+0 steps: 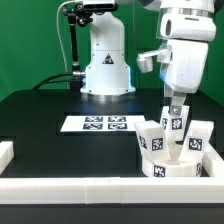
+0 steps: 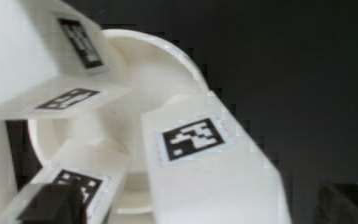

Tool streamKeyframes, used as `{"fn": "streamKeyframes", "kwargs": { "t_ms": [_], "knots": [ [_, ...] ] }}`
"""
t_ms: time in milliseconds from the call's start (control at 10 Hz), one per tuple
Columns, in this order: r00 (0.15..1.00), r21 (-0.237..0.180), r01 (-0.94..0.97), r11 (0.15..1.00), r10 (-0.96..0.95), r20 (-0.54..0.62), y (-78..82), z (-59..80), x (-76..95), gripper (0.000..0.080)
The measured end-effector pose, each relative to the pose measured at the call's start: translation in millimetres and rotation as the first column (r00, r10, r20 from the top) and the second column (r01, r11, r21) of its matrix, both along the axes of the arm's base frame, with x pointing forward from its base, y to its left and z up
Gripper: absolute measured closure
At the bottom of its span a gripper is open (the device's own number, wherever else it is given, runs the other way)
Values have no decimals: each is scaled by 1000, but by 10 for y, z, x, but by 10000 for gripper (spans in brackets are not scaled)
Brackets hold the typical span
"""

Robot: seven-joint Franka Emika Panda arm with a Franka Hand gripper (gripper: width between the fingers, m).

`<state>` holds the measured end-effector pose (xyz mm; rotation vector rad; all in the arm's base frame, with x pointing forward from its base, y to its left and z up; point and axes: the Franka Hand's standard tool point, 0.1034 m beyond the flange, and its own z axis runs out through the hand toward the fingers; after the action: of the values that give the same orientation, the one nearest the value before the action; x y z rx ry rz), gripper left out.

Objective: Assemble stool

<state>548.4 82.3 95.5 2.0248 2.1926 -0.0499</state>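
Observation:
The white round stool seat [image 1: 166, 166] lies at the exterior view's lower right, with three blocky tagged legs standing up from it. One leg [image 1: 149, 137] is on its left, one [image 1: 197, 141] on its right. The middle leg [image 1: 176, 123] stands straight under my gripper [image 1: 176, 106]. In the wrist view the seat [image 2: 149, 75] lies at the left and middle and the middle leg [image 2: 202, 150] runs between my fingers. The left fingertip [image 2: 48, 205] and the right fingertip [image 2: 348, 205] stand apart from the leg's sides, with a dark gap on the right. My gripper [image 2: 194, 212] is open around that leg.
The marker board [image 1: 100, 124] lies flat mid-table. A long white border rail [image 1: 80, 191] runs along the front edge and another piece [image 1: 6, 152] sits at the left. The robot base [image 1: 107, 70] stands at the back.

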Motion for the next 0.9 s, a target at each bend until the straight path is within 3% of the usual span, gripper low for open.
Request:
{"fn": "streamKeyframes", "kwargs": {
  "t_ms": [200,500,700,800,900],
  "knots": [
    [996,-18,-88,996,88,-12,7,-14,-6,151],
    [997,-19,-73,997,73,-18,3,-65,-26,151],
    [998,-20,-67,998,66,-21,-34,-80,-28,402],
    [998,-19,-65,998,65,-19,-36,-75,-23,462],
    [998,-19,-64,998,64,-19,-38,-75,-22,462]
  ]
}}
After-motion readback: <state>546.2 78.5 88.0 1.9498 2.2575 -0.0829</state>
